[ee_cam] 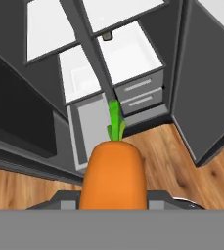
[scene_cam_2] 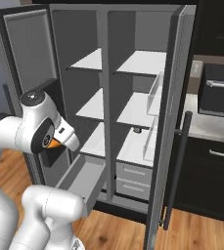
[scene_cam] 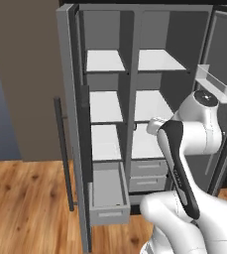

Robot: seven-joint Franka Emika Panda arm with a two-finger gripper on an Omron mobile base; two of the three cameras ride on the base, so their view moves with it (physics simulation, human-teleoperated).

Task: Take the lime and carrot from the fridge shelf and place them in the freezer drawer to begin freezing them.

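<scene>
Carrot [ee_cam: 114, 175] pinched between the fingers of the gripper [ee_cam: 114, 197], green top pointing toward the fridge; orange also shows at the hand in the right base view [scene_cam_2: 55, 143]. Freezer drawer [scene_cam: 106, 191] stands pulled out, low on the left. Lime not located. Risks, as judged: carrot slipping out over the wood floor [scene_cam: 26, 208] before reaching the drawer; release short of it, striking the drawer's front edge; arm clipping the left door [scene_cam: 68, 99].
</scene>
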